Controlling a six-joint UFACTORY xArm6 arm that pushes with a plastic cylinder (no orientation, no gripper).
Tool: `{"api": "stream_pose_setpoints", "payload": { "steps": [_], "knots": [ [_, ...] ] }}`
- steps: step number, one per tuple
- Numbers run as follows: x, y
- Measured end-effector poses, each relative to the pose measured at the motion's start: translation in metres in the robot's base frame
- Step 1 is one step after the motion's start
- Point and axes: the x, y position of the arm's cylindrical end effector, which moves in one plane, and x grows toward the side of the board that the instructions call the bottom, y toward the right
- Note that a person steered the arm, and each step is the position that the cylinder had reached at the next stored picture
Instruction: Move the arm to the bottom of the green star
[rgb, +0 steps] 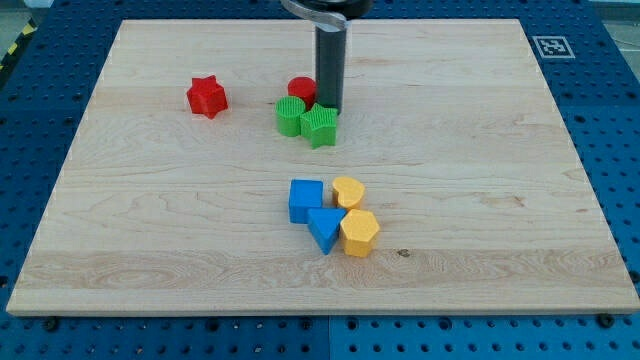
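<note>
The green star (320, 126) lies on the wooden board, upper middle of the view. A green round block (290, 116) touches its left side. A red round block (301, 89) sits just above them, partly hidden by the rod. My tip (329, 107) is down on the board right at the star's top edge, just right of the red round block. The dark rod rises from there to the view's top.
A red star (207, 97) lies apart at the upper left. Lower middle holds a tight cluster: a blue cube (305, 199), a blue triangle (324, 230), a yellow heart (349, 191) and a yellow hexagon (359, 232).
</note>
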Motion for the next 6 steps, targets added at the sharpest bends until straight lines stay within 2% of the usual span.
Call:
{"api": "stream_pose_setpoints", "payload": {
  "steps": [1,2,3,4,5,6],
  "knots": [
    [-0.005,0.019],
    [-0.002,0.066],
    [0.028,0.091],
    [0.07,0.088],
    [0.088,0.052],
    [0.082,0.005]
  ]
}}
